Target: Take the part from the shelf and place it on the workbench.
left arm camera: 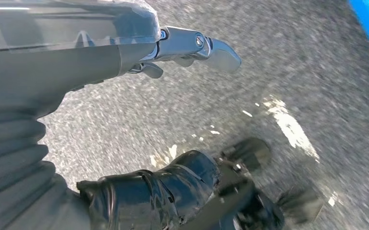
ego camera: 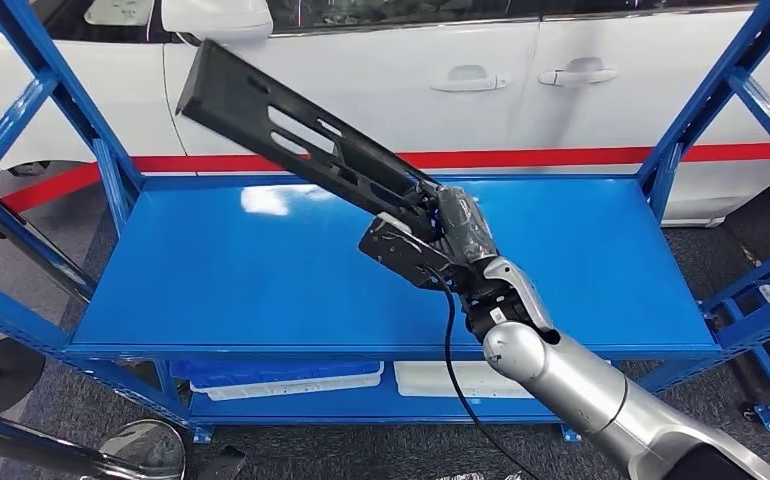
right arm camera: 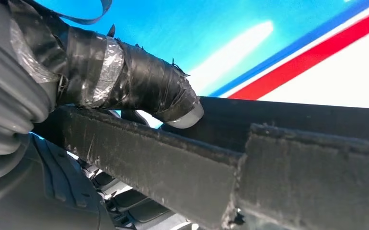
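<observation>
The right hand [ego camera: 439,238] is clamped on one end of a long black slotted part [ego camera: 291,130], holding it up in the air above the blue shelf [ego camera: 211,270], tilted so its far end rises toward a white car [ego camera: 401,70] parked behind. At the right wrist, the taped thumb [right arm camera: 139,84] presses on the part's upper edge [right arm camera: 278,163]. The left hand [left arm camera: 173,48] hangs over grey speckled floor [left arm camera: 288,62], fingers apart, holding nothing. White trays [ego camera: 291,382] sit on the lower shelf level.
</observation>
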